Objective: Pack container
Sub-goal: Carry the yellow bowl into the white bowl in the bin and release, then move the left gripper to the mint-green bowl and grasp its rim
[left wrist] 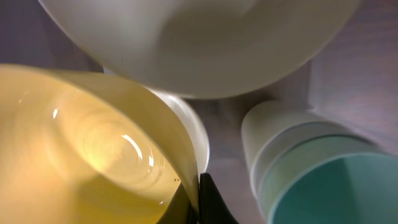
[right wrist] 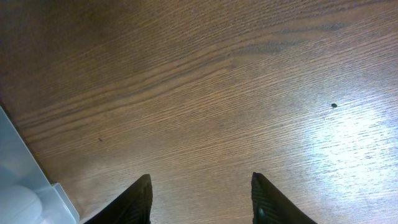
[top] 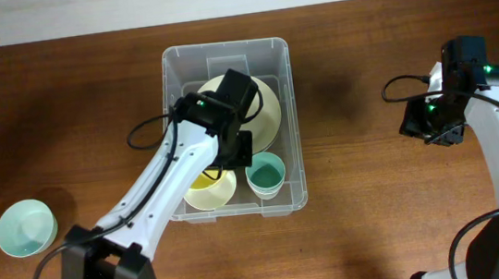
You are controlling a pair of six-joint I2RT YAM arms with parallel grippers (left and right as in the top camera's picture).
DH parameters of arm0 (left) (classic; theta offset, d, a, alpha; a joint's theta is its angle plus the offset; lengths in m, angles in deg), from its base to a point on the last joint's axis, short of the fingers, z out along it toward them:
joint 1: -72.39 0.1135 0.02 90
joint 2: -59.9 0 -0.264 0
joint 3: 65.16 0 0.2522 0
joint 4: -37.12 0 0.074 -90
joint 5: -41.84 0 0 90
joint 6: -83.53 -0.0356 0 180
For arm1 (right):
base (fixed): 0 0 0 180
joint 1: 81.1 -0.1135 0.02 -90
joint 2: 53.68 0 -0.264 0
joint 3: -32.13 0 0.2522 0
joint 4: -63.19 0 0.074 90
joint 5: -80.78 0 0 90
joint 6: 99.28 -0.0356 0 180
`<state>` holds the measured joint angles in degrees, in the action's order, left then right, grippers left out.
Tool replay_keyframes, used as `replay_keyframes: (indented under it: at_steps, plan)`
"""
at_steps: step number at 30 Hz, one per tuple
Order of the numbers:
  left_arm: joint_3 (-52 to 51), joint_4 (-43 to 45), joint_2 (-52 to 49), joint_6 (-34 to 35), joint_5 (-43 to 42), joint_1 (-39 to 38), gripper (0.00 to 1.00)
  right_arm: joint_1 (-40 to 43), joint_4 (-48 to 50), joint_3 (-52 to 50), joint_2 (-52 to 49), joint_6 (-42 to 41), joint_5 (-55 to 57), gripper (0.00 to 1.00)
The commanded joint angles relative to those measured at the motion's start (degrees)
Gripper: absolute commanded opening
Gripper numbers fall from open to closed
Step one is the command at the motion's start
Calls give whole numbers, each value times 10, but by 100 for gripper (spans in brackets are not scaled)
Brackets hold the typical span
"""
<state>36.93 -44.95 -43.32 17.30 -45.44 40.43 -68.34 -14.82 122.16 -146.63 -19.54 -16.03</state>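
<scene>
furthest left, a mint bowl sits alone on the surface, well apart from the container. the container stands mid-surface with its long axis running away from us. the mint bowl lies off its left side, level with the near end and close to the left arm's base. inside the container we see a big cream bowl at the far end, with a yellow bowl and a teal cup side by side at the near end. our left tool is down in there, pinched on the yellow bowl's rim, one finger on either side of the wall. to the right, our right tool hangs part open and empty over bare wood. we judge the left arm the nearer one for that stray bowl, once it lets go.
</scene>
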Motion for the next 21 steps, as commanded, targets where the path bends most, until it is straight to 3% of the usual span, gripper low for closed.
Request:
replay_keyframes:
  at_steps: [1,6,10,11,16,21]
  plan:
    - [-1,-10,-5,2,-6,0,16,-3,0,-1,4,4,-3,47]
    - [17,-35,8,2,5,12,37,-3,0,-1,4,4,-3,47]
    - [79,-87,51,2,63,57,39,-3,0,-1,4,5,-3,47]
    - [93,-99,63,2,79,71,44,-3,0,-1,4,6,-3,47]
    - [130,-117,147,2,122,200,69,-3,0,-1,4,6,-3,47]
    - [129,-134,171,-1,121,367,73,-3,0,-1,4,6,-3,47]
